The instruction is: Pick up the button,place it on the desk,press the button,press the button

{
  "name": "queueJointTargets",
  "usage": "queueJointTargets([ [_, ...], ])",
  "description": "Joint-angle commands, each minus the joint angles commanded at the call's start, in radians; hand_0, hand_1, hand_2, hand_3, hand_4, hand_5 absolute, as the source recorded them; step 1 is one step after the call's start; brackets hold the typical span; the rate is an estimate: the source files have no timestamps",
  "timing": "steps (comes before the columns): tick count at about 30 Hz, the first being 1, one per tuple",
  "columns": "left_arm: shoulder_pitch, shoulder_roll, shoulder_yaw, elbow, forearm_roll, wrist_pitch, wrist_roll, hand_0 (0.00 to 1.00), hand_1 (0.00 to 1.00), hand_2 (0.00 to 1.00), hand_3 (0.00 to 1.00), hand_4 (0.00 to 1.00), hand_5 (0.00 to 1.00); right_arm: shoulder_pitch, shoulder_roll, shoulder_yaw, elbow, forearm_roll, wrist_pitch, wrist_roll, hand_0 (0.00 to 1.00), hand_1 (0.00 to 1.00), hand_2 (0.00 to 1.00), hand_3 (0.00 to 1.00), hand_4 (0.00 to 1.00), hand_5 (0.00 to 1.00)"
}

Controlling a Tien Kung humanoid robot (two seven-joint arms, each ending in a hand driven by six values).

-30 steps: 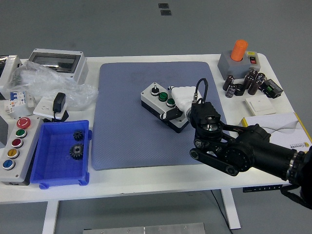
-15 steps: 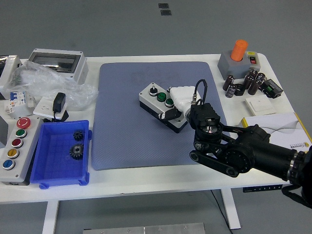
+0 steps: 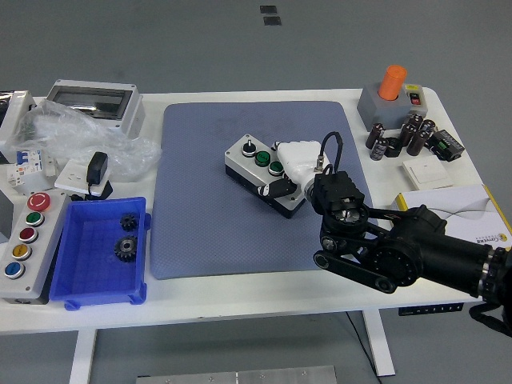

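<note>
White table [image 3: 264,300], rectangular, smooth top. One blue-grey mat [image 3: 216,208], rectangular and finely textured, is laid over the centre.

One black right arm [image 3: 408,252], jointed, is brought in from the lower right corner. Its right hand [image 3: 294,172], white-shelled, is closed on the right end of the button box, with dark fingers [image 3: 275,189] wrapped over the near edge.

One button box [image 3: 260,172], grey plastic with a darker base, is set aslant on the mat near its centre; two green round buttons and one black knob are seen on its top.

One blue plastic bin [image 3: 80,284], open and rectangular, is placed by the near left corner; two dark toothed gears [image 3: 126,236] are held in it.

One long grey control station [image 3: 24,244] is found at the left edge, carrying five round buttons: two red, one green, one yellow, one blue.

One grey enclosure [image 3: 92,102] with a clear lid is placed at the far left corner, beside crumpled clear plastic wrap [image 3: 80,136].

One grey switch box [image 3: 396,102] with an orange cylindrical knob is placed at the far right corner; a cluster of black cylindrical capacitors [image 3: 396,138] is stood just before it.
</note>
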Motion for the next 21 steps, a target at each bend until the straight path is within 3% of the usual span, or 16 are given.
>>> queueJointTargets([
  [5, -0.001, 0.0, -0.002, 0.0, 0.002, 0.0, 0.0, 0.596, 0.654, 0.605, 0.63, 0.751, 0.329, 0.022, -0.023, -0.056, 0.032, 0.008, -0.062, 0.096, 0.187, 0.381, 0.359, 0.366, 0.337, 0.002],
  [6, -0.001, 0.0, -0.002, 0.0, 0.002, 0.0, 0.0, 0.595, 0.654, 0.605, 0.631, 0.75, 0.327, 0.028, -0.027, -0.068, 0.037, 0.008, -0.073, 0.116, 0.213, 0.387, 0.344, 0.346, 0.283, 0.002],
  [13, -0.003, 0.002, -0.002, 0.0, 0.003, 0.0, 0.0, 0.595, 0.654, 0.605, 0.631, 0.75, 0.33, 0.079, -0.052, -0.159, 0.063, -0.032, -0.133, 0.271, 0.237, 0.392, 0.336, 0.337, 0.25, 0.002],
  [18, -0.004, 0.003, -0.002, 0.0, 0.004, 0.0, 0.0, 0.595, 0.655, 0.606, 0.631, 0.753, 0.334, 0.119, -0.047, -0.14, 0.03, -0.132, -0.093, 0.378, 0.269, 0.412, 0.347, 0.338, 0.271, 0.002],
  [21, -0.005, 0.004, -0.001, 0.0, 0.004, -0.001, 0.0, 0.595, 0.655, 0.606, 0.631, 0.753, 0.334, 0.135, -0.035, -0.099, -0.021, -0.194, -0.043, 0.446, 0.269, 0.412, 0.347, 0.338, 0.271, 0.002],
])
